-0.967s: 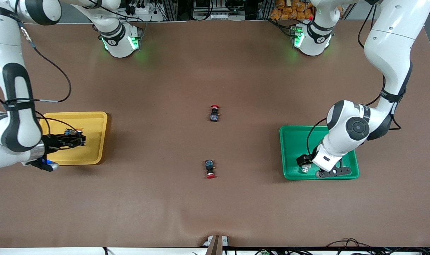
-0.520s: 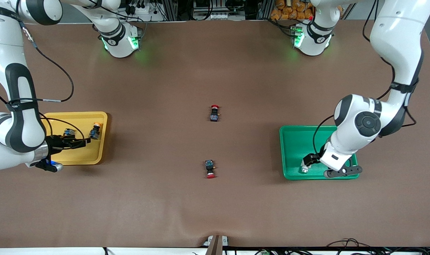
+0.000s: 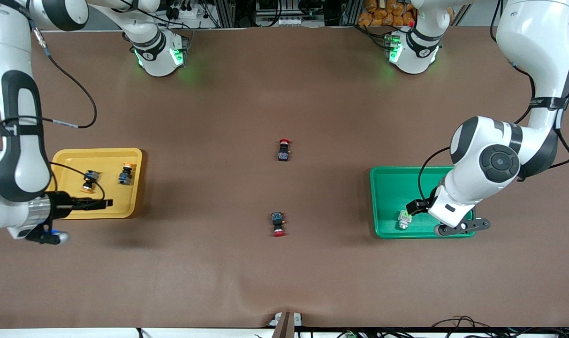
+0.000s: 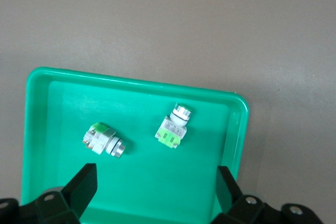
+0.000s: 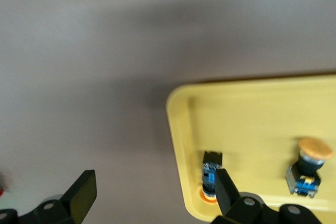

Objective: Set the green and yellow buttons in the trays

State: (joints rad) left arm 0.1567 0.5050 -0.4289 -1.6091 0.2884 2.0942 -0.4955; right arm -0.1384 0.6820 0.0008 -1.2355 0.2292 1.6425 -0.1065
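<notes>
The yellow tray (image 3: 107, 162) holds both yellow buttons, one (image 3: 87, 180) beside the other (image 3: 125, 173). My right gripper (image 3: 103, 203) is open and empty above the tray's edge nearest the front camera. In the right wrist view its gripper (image 5: 155, 184) spans that tray's rim (image 5: 176, 124), with one button (image 5: 210, 179) close to a fingertip and one (image 5: 310, 165) farther in. The green tray (image 3: 390, 188) shows one green button (image 3: 402, 219); my arm hides the other. My left gripper (image 3: 462, 227) is open and empty above it. The left wrist view (image 4: 156, 182) shows both green buttons (image 4: 105, 140) (image 4: 175, 127) lying in the tray (image 4: 58, 103).
Two red-capped dark switches lie on the brown table between the trays, one (image 3: 284, 150) farther from the front camera, one (image 3: 277, 223) nearer. Both arm bases (image 3: 157, 51) (image 3: 413, 49) stand along the table's edge farthest from that camera.
My right gripper has let go of a yellow button in the yellow tray and drawn back toward the front camera. My left gripper has drifted toward the left arm's end, uncovering a green button.
</notes>
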